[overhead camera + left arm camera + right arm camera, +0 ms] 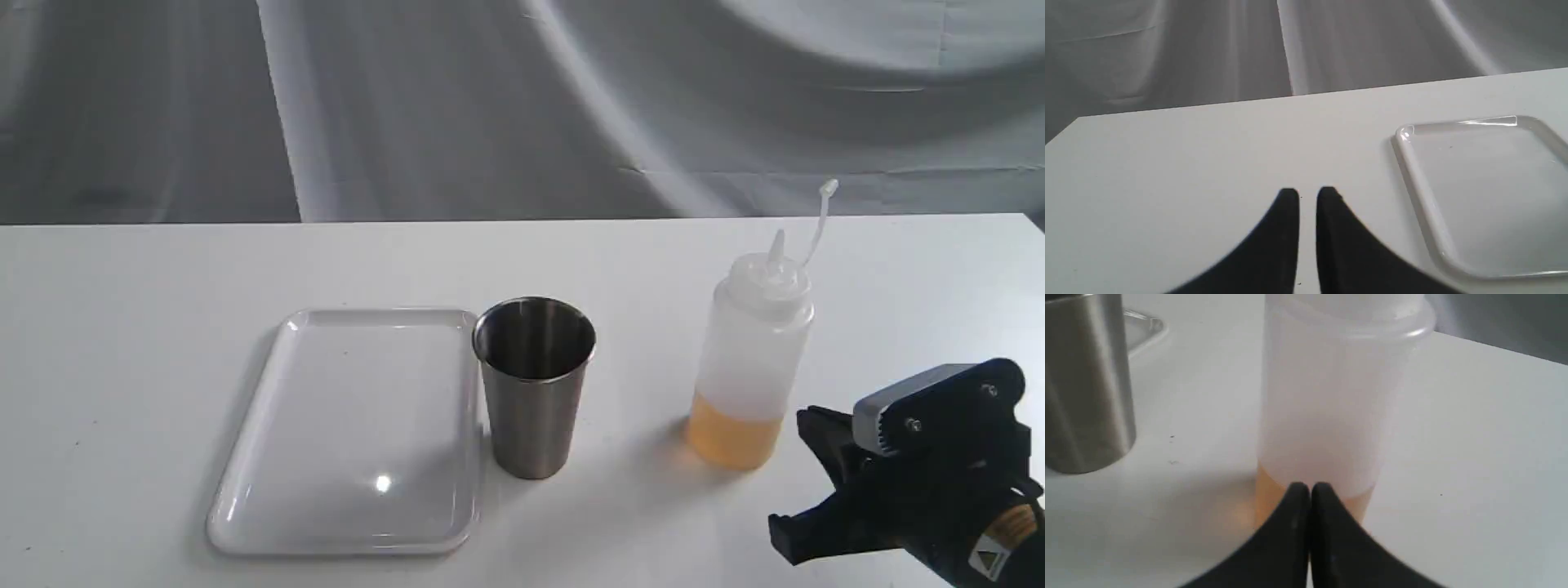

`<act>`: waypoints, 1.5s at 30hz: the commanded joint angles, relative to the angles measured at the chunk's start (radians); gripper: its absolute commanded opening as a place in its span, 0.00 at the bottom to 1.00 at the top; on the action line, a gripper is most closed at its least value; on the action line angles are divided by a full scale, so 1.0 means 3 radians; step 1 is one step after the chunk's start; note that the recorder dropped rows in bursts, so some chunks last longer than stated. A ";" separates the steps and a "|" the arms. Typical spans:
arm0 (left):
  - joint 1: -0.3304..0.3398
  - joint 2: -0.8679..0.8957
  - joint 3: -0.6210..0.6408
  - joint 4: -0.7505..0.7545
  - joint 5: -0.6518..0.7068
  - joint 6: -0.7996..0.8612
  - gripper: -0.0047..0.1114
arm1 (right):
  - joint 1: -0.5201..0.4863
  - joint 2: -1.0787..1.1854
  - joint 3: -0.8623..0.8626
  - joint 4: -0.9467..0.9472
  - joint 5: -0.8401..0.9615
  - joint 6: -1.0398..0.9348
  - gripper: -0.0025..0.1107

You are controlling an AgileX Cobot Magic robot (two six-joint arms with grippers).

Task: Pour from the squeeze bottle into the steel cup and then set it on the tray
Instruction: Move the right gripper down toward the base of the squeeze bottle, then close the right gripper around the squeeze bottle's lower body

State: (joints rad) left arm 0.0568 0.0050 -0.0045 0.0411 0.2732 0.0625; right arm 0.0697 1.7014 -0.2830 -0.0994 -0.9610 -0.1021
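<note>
The squeeze bottle [755, 359] stands upright on the table right of centre, nozzle uncapped, its cap hanging on the strap, with amber liquid in its bottom part. The steel cup [535, 384] stands upright to its left, touching the right rim of the tray [245, 457], which holds nothing. My right gripper [1310, 486] is low over the table just in front of the bottle's base [1318, 416], fingertips together and not touching it; its black body [939, 457] shows at the lower right. My left gripper [1307, 191] hovers over bare table left of the tray [1412, 171], fingers nearly touching and holding nothing.
The white table [122, 343] ends at a straight far edge before a grey cloth backdrop [522, 106]. Bare table surface lies left of the tray and between the cup and the bottle.
</note>
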 commanded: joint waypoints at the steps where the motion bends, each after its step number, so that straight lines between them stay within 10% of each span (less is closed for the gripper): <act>1: 0.0005 -0.0017 0.0015 0.0008 -0.0024 -0.0006 0.11 | -0.0004 0.0003 0.0022 0.0060 0.0018 -0.0009 0.04; 7: 0.0005 -0.0017 0.0015 0.0008 -0.0024 -0.0006 0.11 | -0.0004 0.0003 0.0022 0.0033 0.0018 -0.0009 0.34; 13: 0.0005 -0.0017 0.0015 0.0008 -0.0024 -0.0006 0.11 | -0.0004 0.0003 0.0022 0.0033 0.0004 -0.0009 0.94; 45: 0.0005 -0.0017 0.0015 0.0008 -0.0024 -0.0006 0.11 | -0.0004 0.0868 -0.0230 -0.0021 -0.0867 -0.0009 0.95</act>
State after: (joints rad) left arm 0.0568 0.0050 -0.0045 0.0411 0.2732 0.0625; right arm 0.0697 1.9603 -0.3494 -0.1009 -1.2074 -0.1021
